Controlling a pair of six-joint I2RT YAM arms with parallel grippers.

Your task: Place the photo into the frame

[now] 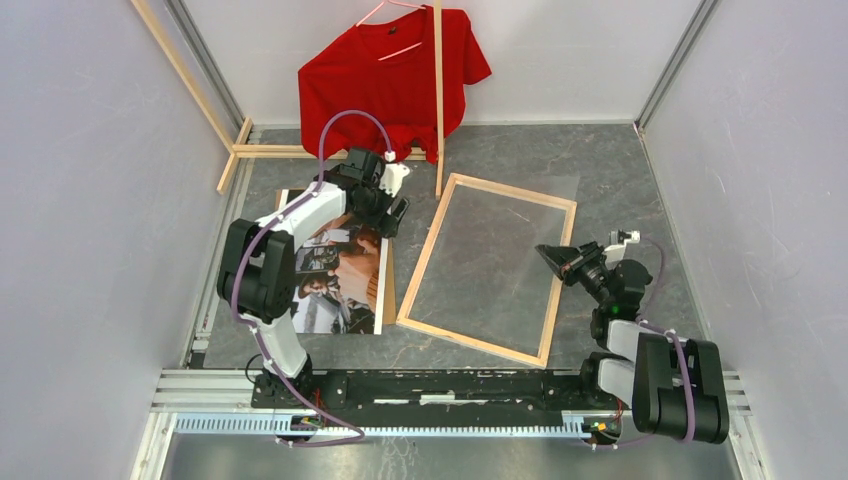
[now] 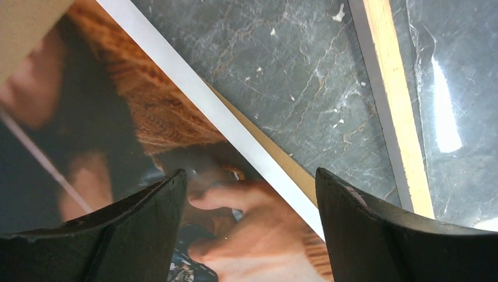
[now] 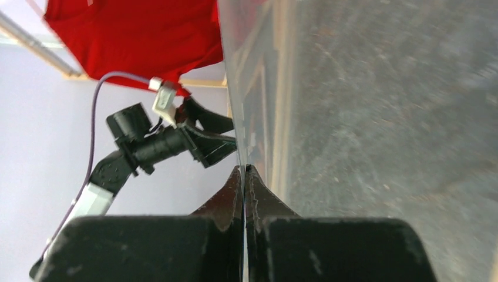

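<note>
Photo (image 1: 342,278) sits picture side up on the dark marbled worktop (image 1: 620,180), left of centre in the top view. It lies flat on a brown cardboard sheet (image 1: 388,290), which peeks out as a thin strip along the photo's right edge. So it's not in the frame (image 1: 470,342). That one lies just to the right, in the middle of the shot, bare wood side up and turned a bit clockwise, with a strip of worktop between the two.

The left gripper (image 2: 249,173) hangs over the photo's upper right corner area. Its jaws are spread wide and holding nothing. In the left wrist view one finger is over the print and the other over its white border, with the frame's wooden rail off to the right of the picture.

A clear sheet (image 2: 446,106) covers the frame opening and catches some glare. In the top view it pokes out past the frame's upper right corner.

The right gripper (image 3: 244,170) is at the frame's right rail, about halfway down. Its jaws are pressed together, and in the right wrist view the clear sheet's edge runs straight into the tips, so they look to be pinching that sheet.

At the upper middle of the top view, a red T-shirt (image 1: 390,80) hangs on a pale wooden rack (image 1: 438,100).
</note>
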